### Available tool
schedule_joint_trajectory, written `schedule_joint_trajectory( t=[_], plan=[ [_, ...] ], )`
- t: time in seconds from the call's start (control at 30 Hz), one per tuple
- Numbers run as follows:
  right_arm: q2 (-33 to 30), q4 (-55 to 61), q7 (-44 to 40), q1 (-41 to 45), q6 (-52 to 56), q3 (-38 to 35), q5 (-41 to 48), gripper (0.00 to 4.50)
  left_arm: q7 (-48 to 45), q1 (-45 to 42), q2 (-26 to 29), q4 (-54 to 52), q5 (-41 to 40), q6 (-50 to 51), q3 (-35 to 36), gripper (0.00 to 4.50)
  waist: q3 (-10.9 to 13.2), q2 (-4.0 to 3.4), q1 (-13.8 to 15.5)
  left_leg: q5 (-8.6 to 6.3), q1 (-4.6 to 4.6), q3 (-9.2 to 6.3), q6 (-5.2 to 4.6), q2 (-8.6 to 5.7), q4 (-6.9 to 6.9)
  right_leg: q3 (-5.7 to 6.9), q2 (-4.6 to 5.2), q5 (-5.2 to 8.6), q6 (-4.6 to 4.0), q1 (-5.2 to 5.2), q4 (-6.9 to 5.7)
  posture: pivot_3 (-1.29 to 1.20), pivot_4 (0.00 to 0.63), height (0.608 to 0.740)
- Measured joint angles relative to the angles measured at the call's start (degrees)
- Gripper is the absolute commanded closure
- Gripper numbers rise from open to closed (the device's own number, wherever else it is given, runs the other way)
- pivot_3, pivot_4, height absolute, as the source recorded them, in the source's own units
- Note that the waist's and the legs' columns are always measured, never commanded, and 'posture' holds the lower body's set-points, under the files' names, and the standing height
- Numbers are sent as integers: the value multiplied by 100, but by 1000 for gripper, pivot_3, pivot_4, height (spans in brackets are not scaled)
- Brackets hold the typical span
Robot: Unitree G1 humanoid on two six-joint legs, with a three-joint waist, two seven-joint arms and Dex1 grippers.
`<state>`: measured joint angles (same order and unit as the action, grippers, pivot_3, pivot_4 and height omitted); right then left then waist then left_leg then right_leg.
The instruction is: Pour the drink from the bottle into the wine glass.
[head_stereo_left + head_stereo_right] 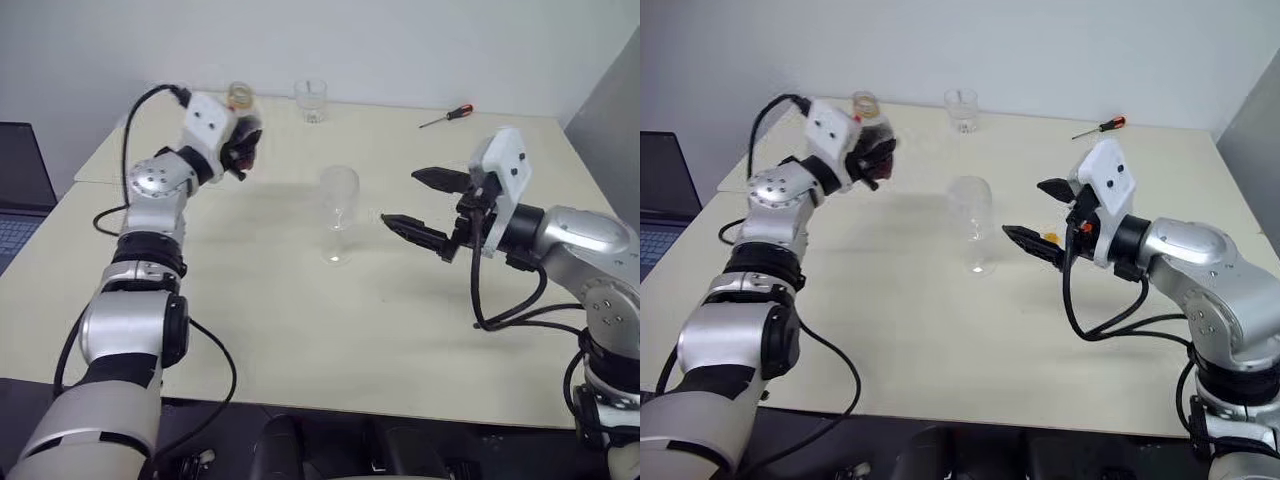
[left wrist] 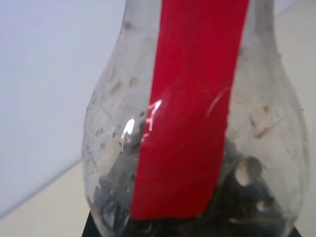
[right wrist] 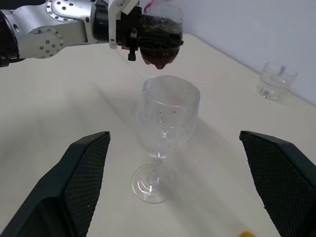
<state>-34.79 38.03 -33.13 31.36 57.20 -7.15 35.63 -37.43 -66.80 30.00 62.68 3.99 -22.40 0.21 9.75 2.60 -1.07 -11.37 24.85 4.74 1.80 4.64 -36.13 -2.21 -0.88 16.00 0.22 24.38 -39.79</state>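
The left claw (image 1: 243, 150) is clamped on the bottle (image 1: 241, 120), which is being held raised over the counter's (image 1: 300, 330) far left part. The right claw (image 1: 428, 205) is being held wide apart, empty, just right of the wine glass (image 1: 338, 215). The bottle is rounded clear plastic with a red strip (image 2: 190, 113); the drink (image 3: 160, 39), nearly black, is sitting in its lower body. The glass is standing upright mid-counter, clear, stemmed, with no liquid visible in it. The counter is pale beige and smooth, set against a plain white wall. A tumbler (image 1: 311, 100) and a red-handled screwdriver (image 1: 447, 117) are lying at the far edge; a laptop (image 1: 20, 190) is seen at the left.
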Motion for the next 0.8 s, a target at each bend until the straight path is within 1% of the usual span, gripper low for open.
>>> schedule_joint_trajectory(
  t=[0.17,0.27,0.43,0.6,0.8],
  plan=[
    [153,585,254,-668,-124,-10,150,0,193,-358,-14,124,654,-738,-562,3233,0,0,-79,0,-2,-1,0,-2,1,-3,-1,1,1,0,-4,0,150,740],
    [442,706,481,-850,-152,-10,287,0,490,-506,43,228,1200,-1242,-951,3234,0,0,-81,0,-6,1,0,-4,-2,-7,0,2,3,-1,-10,0,150,740],
    [602,780,769,-1105,-345,118,306,0,755,-533,159,465,1748,-1757,-1366,3234,0,0,-66,0,-6,-1,0,-4,-4,-3,0,12,22,-1,-13,0,150,740],
    [603,772,855,-1189,-569,243,158,0,1017,-612,224,564,2155,-1976,-1631,3234,0,0,-68,0,-4,2,0,-5,-6,-4,2,12,21,-1,-11,0,150,740],
    [585,692,863,-1218,-762,315,128,0,1544,-761,380,592,2739,-2214,-2048,3235,0,0,-69,0,-5,0,0,-5,-6,-3,2,11,21,-2,-12,0,150,740]
  ],
)
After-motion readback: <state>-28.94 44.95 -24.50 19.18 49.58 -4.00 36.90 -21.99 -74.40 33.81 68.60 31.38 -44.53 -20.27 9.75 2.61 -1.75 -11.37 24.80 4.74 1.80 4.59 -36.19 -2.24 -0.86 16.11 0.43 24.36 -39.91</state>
